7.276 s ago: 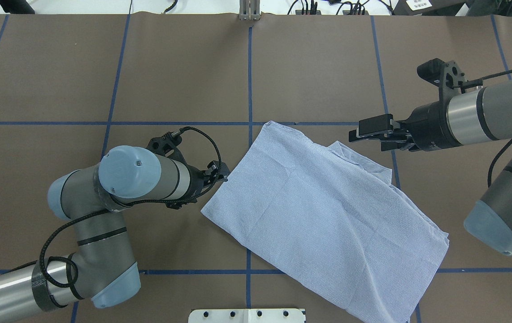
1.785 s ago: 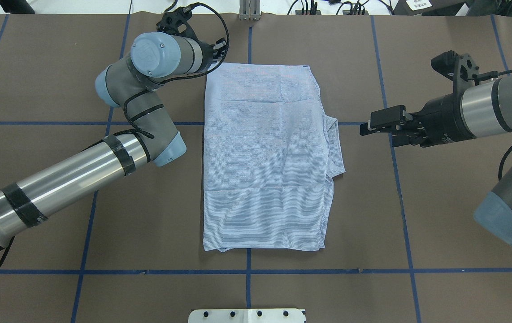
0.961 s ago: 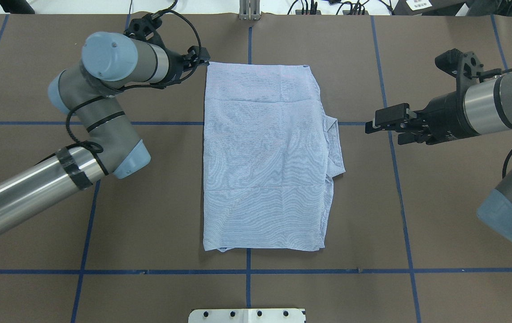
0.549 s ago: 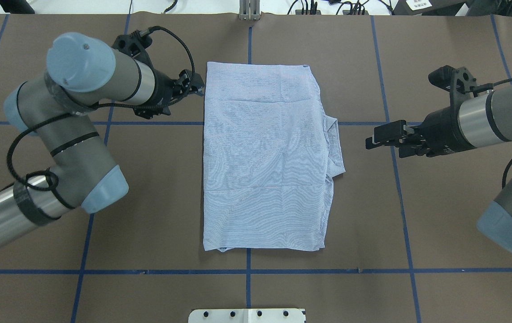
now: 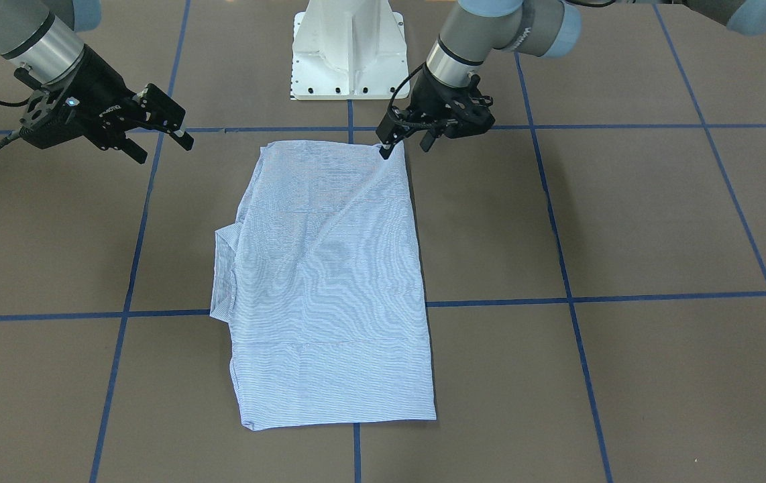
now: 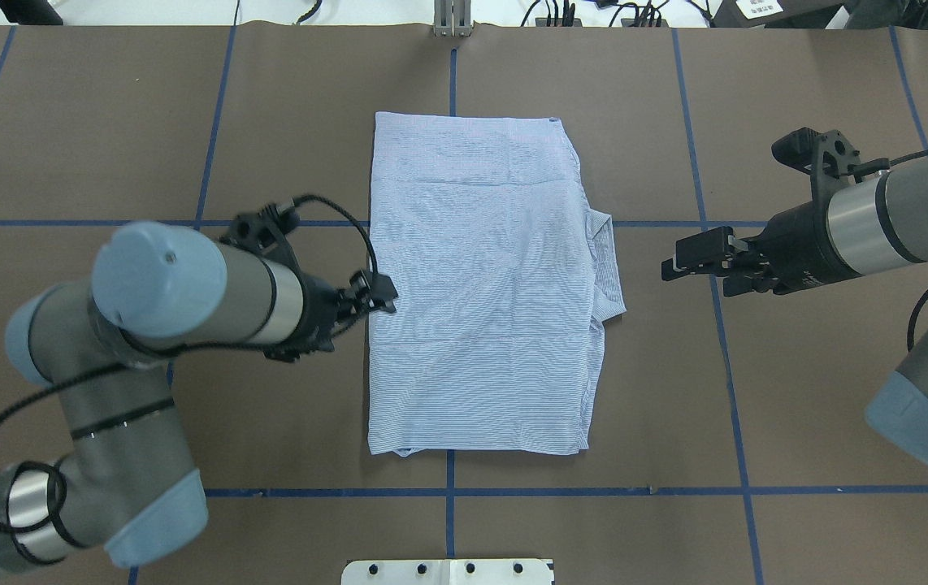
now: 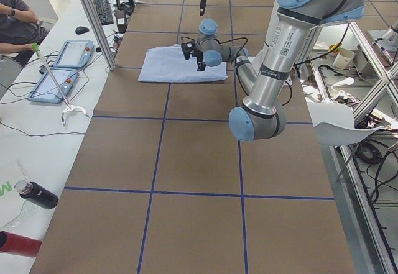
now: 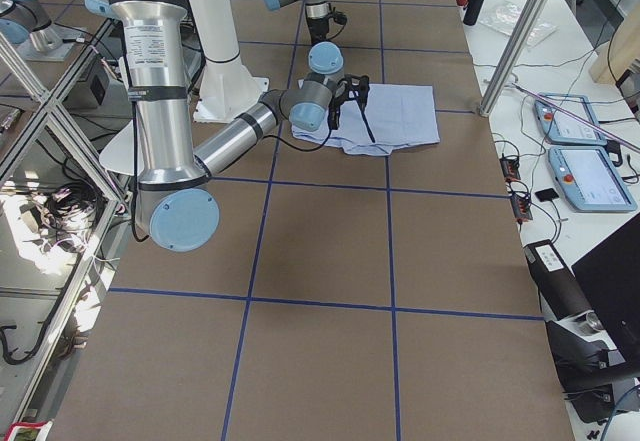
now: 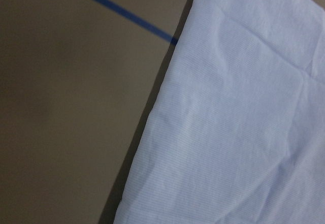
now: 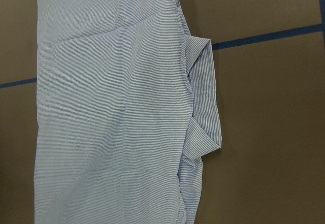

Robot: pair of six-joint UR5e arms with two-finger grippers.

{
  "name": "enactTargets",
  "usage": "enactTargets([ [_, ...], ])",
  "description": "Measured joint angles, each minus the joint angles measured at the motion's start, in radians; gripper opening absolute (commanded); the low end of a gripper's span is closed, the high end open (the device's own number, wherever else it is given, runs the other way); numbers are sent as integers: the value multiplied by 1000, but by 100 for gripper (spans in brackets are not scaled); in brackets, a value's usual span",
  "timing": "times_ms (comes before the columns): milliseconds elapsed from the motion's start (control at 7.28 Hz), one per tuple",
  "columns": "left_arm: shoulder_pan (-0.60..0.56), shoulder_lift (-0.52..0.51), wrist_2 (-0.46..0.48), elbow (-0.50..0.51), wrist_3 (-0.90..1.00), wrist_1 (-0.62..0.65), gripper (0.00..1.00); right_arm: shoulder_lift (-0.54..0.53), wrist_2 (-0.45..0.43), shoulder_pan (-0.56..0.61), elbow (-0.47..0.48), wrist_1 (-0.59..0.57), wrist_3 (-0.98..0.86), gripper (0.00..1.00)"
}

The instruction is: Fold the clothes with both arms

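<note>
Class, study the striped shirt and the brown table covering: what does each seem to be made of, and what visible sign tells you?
The shirt: seemingly thin woven cotton or a cotton blend, matte; its fine stripes, soft creases and limp folded edges suggest this. The table covering: looks like matte brown paper or card, flat and without glare; exact material uncertain.

Nothing I can read outright.
- Faint light lettering on body of my right gripper (image 5: 165,137), front-facing view: too small to make out.
- Printed dark strip on silver tube of my left arm (image 7: 281,53): characters blurred.
- Similar strip on my right arm (image 8: 152,53): unreadable.
- White label (image 6: 759,7) on dark box (image 6: 789,11) beyond table's far edge: print illegible.
- Green mark (image 7: 4,189) on white sheet (image 7: 13,176), side table: cropped, no letters decipherable.
</note>
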Motion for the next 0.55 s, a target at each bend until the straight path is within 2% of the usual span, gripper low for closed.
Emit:
enactTargets([
  [275,74,8,39,29,-48,5,96,4,34,8,1,-1,4,100],
  [549,95,9,45,86,-51,5,87,8,48,12,-5,-2,5,100],
])
